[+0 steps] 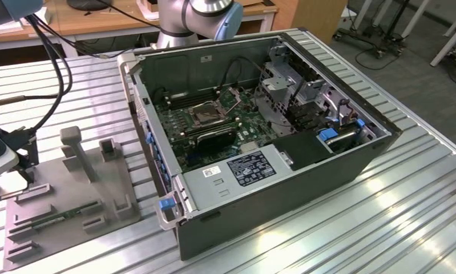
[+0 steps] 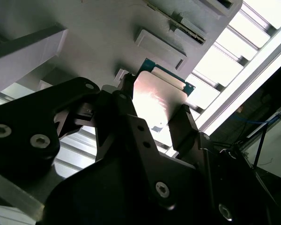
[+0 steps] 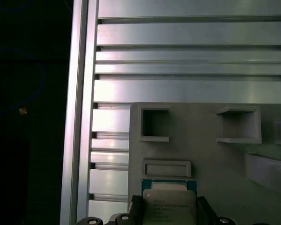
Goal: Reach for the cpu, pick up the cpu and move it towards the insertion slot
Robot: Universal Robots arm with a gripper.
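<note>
- Under everything else: slatted metal table (image 1: 410,217), with silver ribs running across it.
- On this table, toward the exterior view's right: open computer case (image 1: 289,188), dark, lying on its side with the inside turned up.
- Inside the case: green motherboard (image 1: 243,123), flat against the lower wall.
- Beside the case, toward the exterior view's left: grey fixture plate (image 1: 60,194), flat on the table, with raised blocks and shallow pockets.
- Over this plate, in both wrist views: black gripper (image 2: 152,107), pointing down at the grey surface.
- Near the middle of the motherboard: insertion slot (image 1: 208,114), a square metal frame with a dark centre, behind the case wall and well apart from the fixture plate.
- Between the fingers (image 3: 136,206): cpu (image 3: 169,204), silvery top up, green rim showing at one edge, just beside a rectangular pocket of the plate.
- Fingers pressed on two opposite edges of the cpu, one on each side.
- Cannot tell whether resting on the plate or raised a little above it.
</note>
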